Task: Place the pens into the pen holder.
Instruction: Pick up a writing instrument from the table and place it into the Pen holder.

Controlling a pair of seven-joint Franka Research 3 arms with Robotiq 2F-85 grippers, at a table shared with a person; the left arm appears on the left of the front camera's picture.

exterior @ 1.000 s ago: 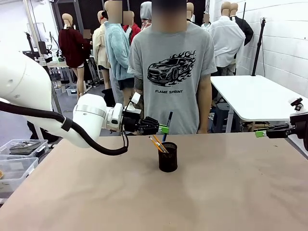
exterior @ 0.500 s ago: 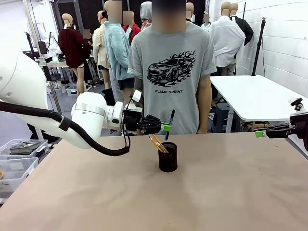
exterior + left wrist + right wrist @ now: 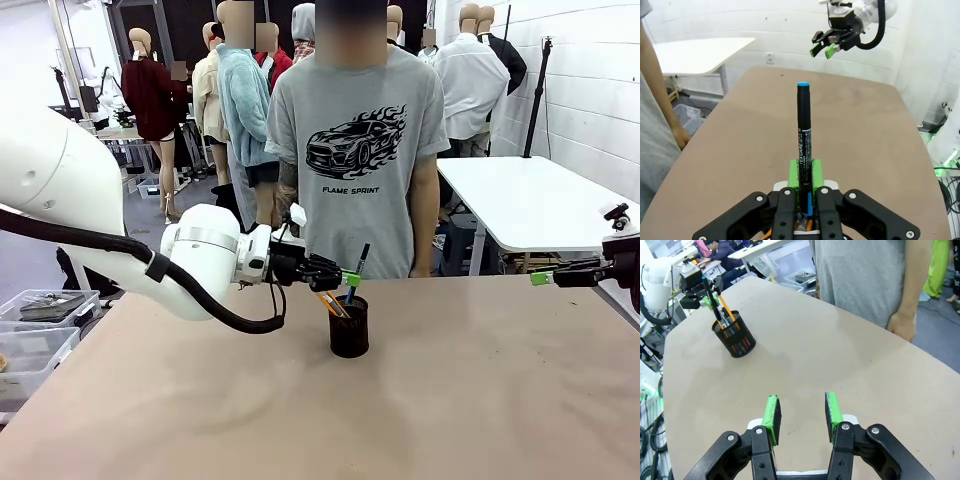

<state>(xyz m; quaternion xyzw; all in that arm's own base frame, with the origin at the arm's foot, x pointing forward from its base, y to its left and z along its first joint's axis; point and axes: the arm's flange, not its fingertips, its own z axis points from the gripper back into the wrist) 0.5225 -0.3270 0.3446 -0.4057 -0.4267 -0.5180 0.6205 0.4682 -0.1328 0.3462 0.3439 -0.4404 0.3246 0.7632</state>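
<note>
Left hand (image 3: pixel 349 276) clamped on dark pen (image 3: pixel 356 270) around its middle; pen's long axis near upright, tilted slightly, blue cap down. Pen holder (image 3: pixel 349 326) sits directly under the hand, pen's lower tip at or just inside its mouth. Orange pen (image 3: pixel 328 304) already leans in holder. Right hand (image 3: pixel 801 415) open, empty, well apart at table (image 3: pixel 480 400) edge.

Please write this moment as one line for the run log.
left gripper: shut on dark pen, above pen holder | orange pen: in holder | right gripper: open, apart
</note>
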